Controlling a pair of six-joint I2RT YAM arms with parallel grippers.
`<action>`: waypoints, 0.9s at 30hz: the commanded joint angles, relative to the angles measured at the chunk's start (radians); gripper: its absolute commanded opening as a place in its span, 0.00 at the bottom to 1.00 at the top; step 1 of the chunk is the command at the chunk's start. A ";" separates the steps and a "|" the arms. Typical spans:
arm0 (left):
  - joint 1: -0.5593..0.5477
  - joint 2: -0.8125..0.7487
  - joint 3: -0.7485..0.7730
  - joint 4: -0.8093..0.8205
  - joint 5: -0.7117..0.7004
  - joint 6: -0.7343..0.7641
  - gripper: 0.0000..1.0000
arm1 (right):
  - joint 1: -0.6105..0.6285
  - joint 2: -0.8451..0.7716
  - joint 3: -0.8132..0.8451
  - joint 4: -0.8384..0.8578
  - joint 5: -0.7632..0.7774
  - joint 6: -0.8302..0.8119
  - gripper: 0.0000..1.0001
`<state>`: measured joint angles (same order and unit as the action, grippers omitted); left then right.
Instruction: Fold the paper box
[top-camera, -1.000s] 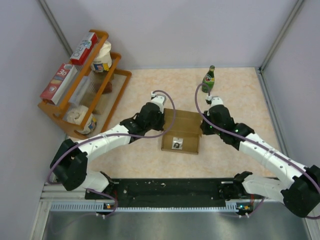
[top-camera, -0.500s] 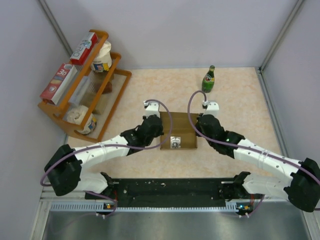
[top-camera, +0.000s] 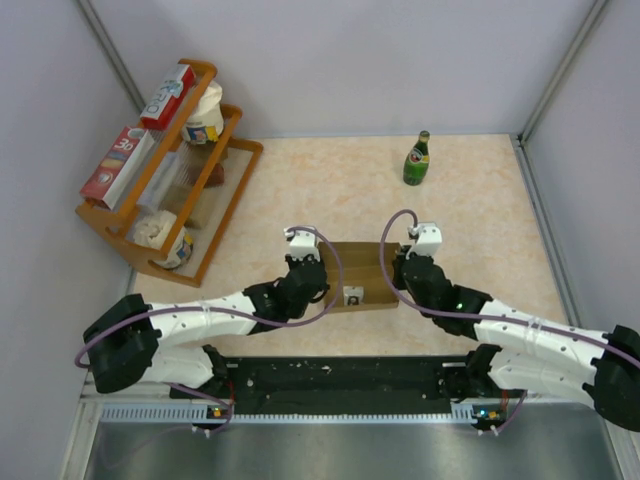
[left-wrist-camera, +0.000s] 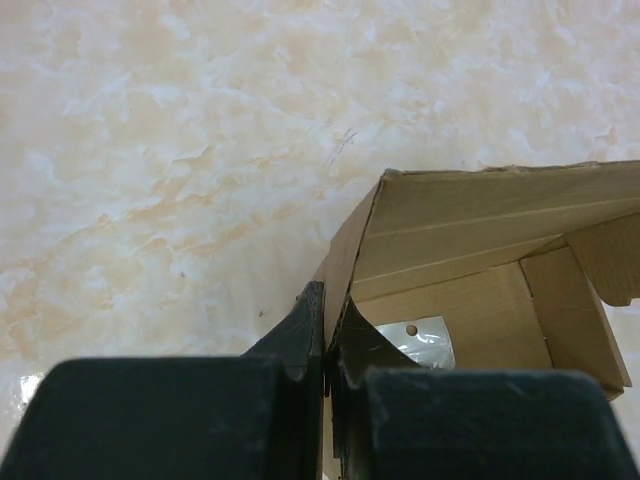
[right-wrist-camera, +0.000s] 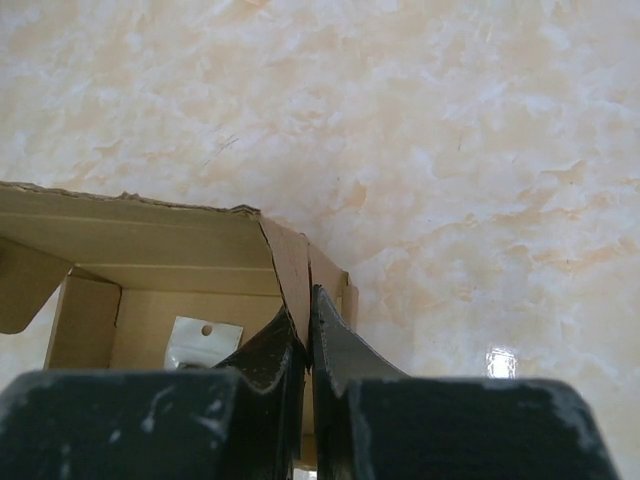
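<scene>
The paper box (top-camera: 362, 275), plain brown cardboard, stands between my two arms at the table's middle. My left gripper (top-camera: 322, 289) is shut on the box's left side wall; in the left wrist view its fingertips (left-wrist-camera: 328, 305) pinch that wall's edge, and the open box (left-wrist-camera: 480, 235) shows a small clear bag (left-wrist-camera: 420, 342) inside. My right gripper (top-camera: 396, 283) is shut on the right side wall; the right wrist view shows its tips (right-wrist-camera: 306, 305) clamped on the cardboard of the box (right-wrist-camera: 150, 250).
A green bottle (top-camera: 417, 160) stands at the back right. A wooden rack (top-camera: 215, 205) at the left holds red-and-white cartons (top-camera: 122, 165) and tubs. Grey walls close the table on three sides; the arms' black base rail (top-camera: 340, 380) runs along the near edge.
Both grippers have moved only a little toward the near edge, and the box stays at about the same spot. From above, the box now looks shorter front to back, its sides raised.
</scene>
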<state>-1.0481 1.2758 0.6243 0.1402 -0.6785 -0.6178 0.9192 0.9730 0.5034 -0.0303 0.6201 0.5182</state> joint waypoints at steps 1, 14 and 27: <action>-0.046 -0.032 -0.021 0.104 -0.061 -0.091 0.00 | 0.041 -0.033 -0.031 0.064 0.021 0.032 0.00; -0.141 0.063 0.018 0.010 -0.214 -0.237 0.00 | 0.075 -0.114 -0.143 0.061 0.006 0.039 0.00; -0.181 0.157 0.091 -0.183 -0.325 -0.346 0.00 | 0.078 -0.138 -0.201 -0.003 -0.069 0.045 0.00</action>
<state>-1.2243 1.4380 0.6960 -0.0212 -0.9791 -0.9108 0.9771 0.8368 0.3267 0.0170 0.6113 0.5434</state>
